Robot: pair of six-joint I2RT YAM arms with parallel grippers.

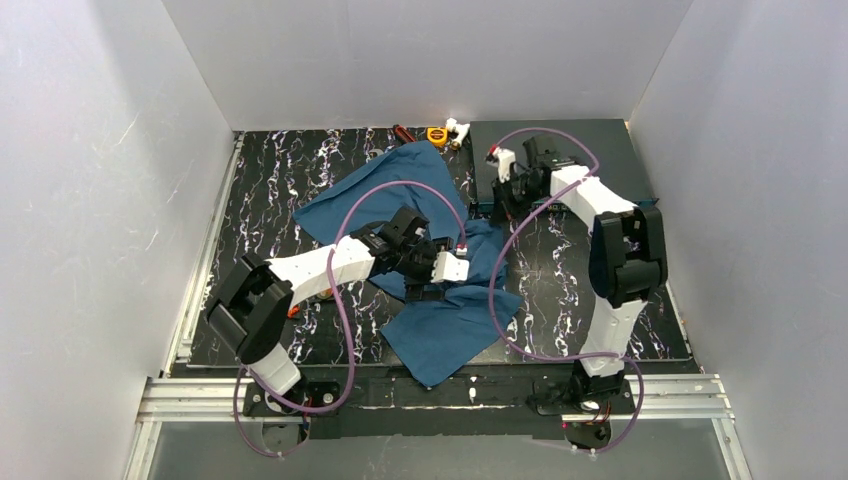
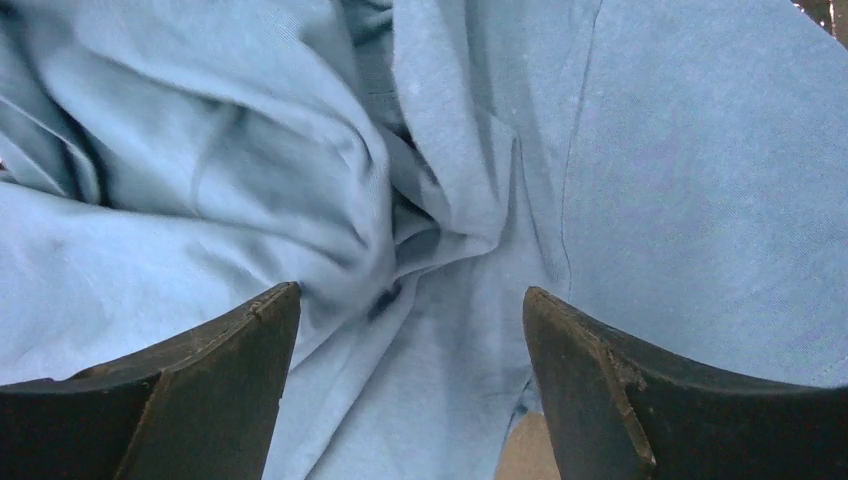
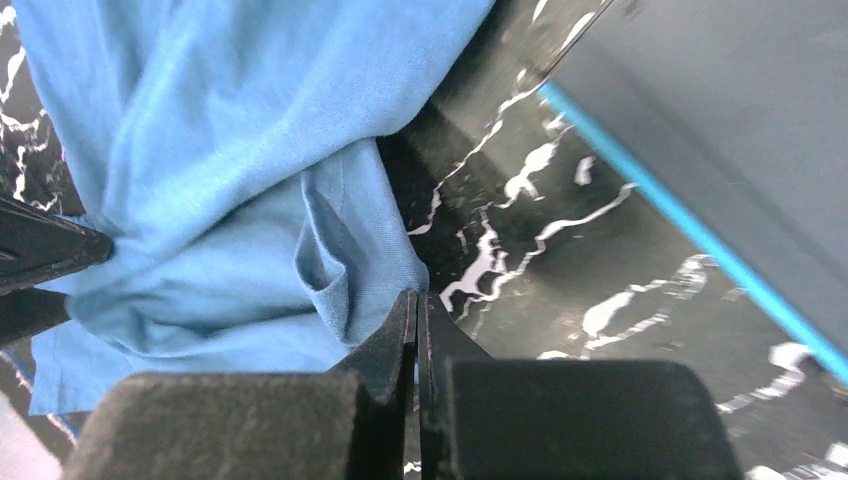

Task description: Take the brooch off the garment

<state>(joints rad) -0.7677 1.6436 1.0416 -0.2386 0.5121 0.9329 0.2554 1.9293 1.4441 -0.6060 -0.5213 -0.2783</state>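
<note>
The garment [image 1: 400, 195] [image 2: 680, 200] [image 3: 220, 150], a soft teal-blue cloth with a stitched seam, lay crumpled in deep folds across the middle of the surface [image 1: 270, 200] [image 3: 520, 200], a glossy black sheet veined with white. The left claw [image 1: 425, 292] [image 2: 410, 300] stood over a bunched fold near the garment's centre, its dark wedge-shaped fingers [image 2: 600, 390] set wide apart. The right claw [image 3: 417, 305] was closed, tips together at the garment's right edge; whether cloth was pinched could not be determined. A flat matte grey panel [image 1: 580, 150] [image 3: 720, 120] with a blue edge lay near that edge.
</note>
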